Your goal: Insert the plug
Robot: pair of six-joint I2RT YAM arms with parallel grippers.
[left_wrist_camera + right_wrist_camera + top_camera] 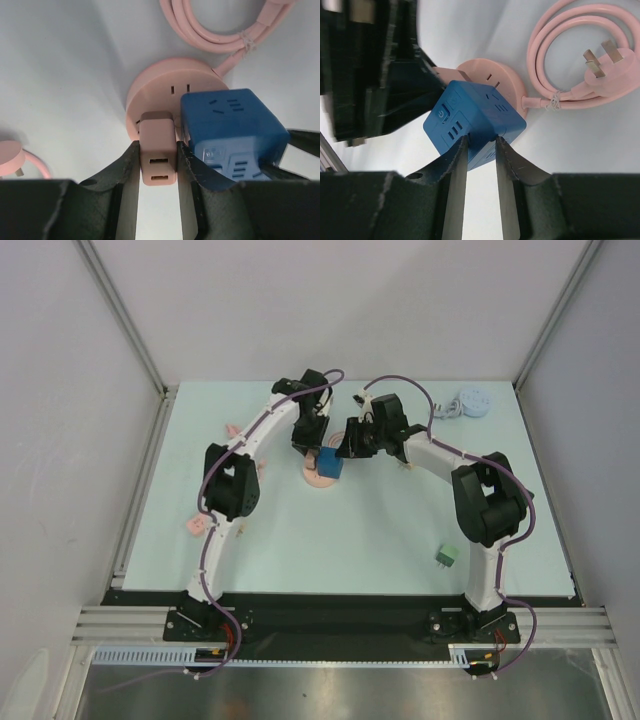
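Nearest the arm bases, a small green piece [446,557] lies on the pale table [330,530] to the right, and a small pink item [195,525] lies to the left. Both are well apart from the work in the middle.

There the left gripper [158,156] is clamped on a pink block [157,142] that juts from the near rim of a round pink socket hub [165,77]. The blue cube plug [470,117] sits on top of the hub, just right of that block. Whether its prongs are seated cannot be told. The right gripper [479,150] straddles the cube's near corner with a finger on each side. The views do not settle whether they press it.

Beyond the hub its pink cable [570,45] lies coiled and tied, ending in a three-pin plug [607,65]. At the far right sits a round lavender hub [472,400].
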